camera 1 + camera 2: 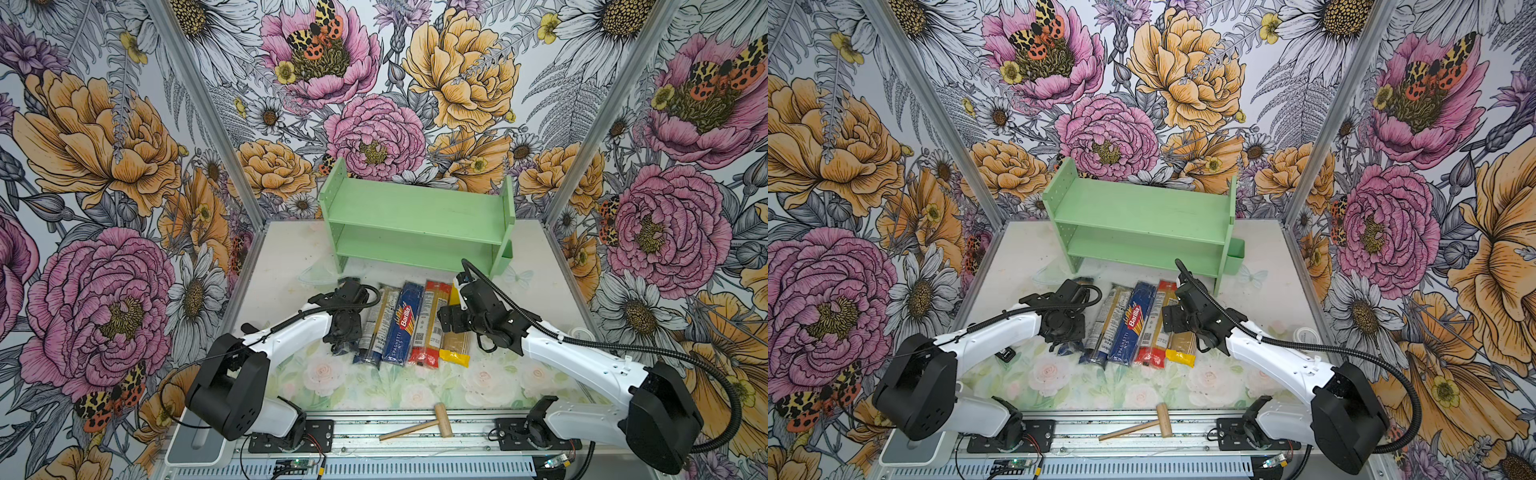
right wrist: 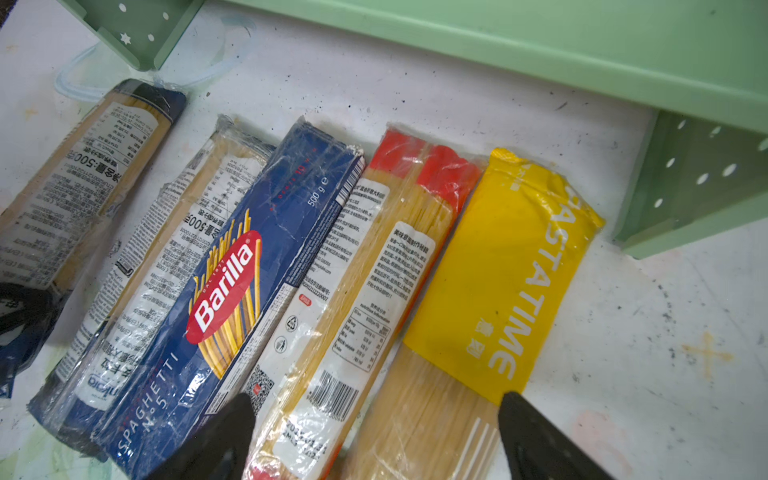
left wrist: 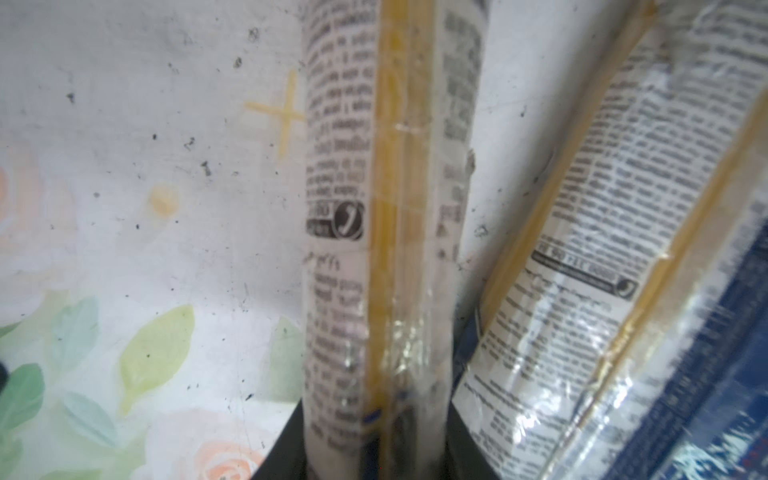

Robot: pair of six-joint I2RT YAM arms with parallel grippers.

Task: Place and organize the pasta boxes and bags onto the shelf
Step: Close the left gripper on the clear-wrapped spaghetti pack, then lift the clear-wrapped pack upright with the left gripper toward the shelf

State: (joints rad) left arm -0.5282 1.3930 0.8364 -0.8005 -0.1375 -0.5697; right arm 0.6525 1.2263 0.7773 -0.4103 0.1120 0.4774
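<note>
Five spaghetti packs lie side by side in front of the green shelf [image 1: 415, 216]. The leftmost clear blue-ended bag [image 3: 386, 208] runs between the black fingers [image 3: 286, 453] of my left gripper [image 3: 376, 436], which is shut on it near its blue end [image 1: 341, 348]. Beside it lie a second blue-ended bag [image 1: 376, 324], the blue Barilla box [image 1: 403, 322], the red-ended bag [image 1: 430, 324] and the yellow bag [image 1: 455, 353]. My right gripper [image 2: 376, 401] hovers open over the red-ended bag [image 2: 374, 266] and yellow bag [image 2: 507, 270], touching neither.
Both tiers of the shelf [image 1: 1142, 216] are bare, and a green cup [image 1: 1235, 255] hangs on its right side. A wooden mallet [image 1: 432, 424] lies on the front rail. A white round lid [image 1: 582, 334] sits at the right edge of the table.
</note>
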